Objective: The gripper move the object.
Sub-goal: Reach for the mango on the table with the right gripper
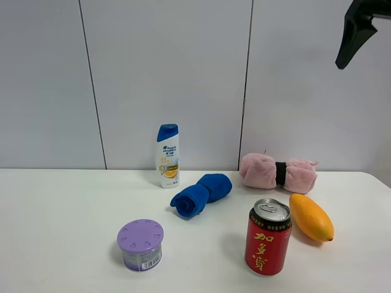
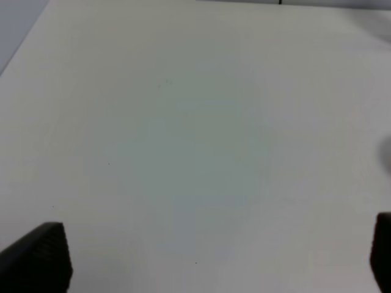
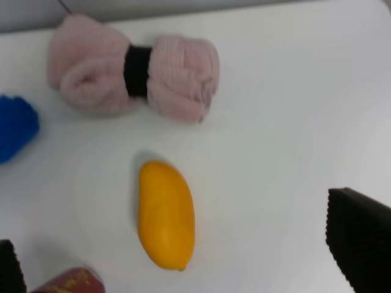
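Note:
The orange-yellow mango [image 1: 311, 217] lies on the white table [image 1: 61, 207] at the right, just right of the red can [image 1: 267, 237]. It also shows in the right wrist view [image 3: 165, 213], lying free with its tip toward the table's front edge. My right gripper [image 3: 183, 256] is open and empty, high above the mango; only a black part of it [image 1: 353, 32] shows at the top right of the exterior view. My left gripper [image 2: 208, 256] is open and empty over bare table [image 2: 195, 122]. It is out of the exterior view.
A pink rolled towel with a black band [image 1: 278, 173] lies behind the mango, also in the right wrist view [image 3: 134, 76]. A rolled blue cloth [image 1: 200, 195], a shampoo bottle [image 1: 168, 156] and a purple-lidded jar [image 1: 141, 245] stand further left. A white panel wall runs along the back.

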You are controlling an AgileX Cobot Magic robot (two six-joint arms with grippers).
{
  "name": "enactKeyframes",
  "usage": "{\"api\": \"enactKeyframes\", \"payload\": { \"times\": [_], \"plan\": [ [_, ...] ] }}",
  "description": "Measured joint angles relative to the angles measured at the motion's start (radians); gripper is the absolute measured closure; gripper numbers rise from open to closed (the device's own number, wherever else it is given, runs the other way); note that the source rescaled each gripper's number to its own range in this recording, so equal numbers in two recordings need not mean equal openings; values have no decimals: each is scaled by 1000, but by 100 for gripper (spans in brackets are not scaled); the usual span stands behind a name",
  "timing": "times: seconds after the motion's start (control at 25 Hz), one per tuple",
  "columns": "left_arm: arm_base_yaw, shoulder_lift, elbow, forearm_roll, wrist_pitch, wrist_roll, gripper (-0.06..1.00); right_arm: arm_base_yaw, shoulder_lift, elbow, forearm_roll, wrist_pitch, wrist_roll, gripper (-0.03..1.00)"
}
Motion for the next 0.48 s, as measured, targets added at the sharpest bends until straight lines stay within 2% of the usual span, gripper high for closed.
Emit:
{"api": "enactKeyframes", "payload": {
  "times": [0.28, 0.48],
  "plan": [
    [0, 0, 0, 0, 0, 0, -6, 0, 39, 140, 2, 7, 0, -3],
    [0, 0, 0, 0, 0, 0, -6, 0, 96, 177, 6, -11, 0, -3]
  ]
}}
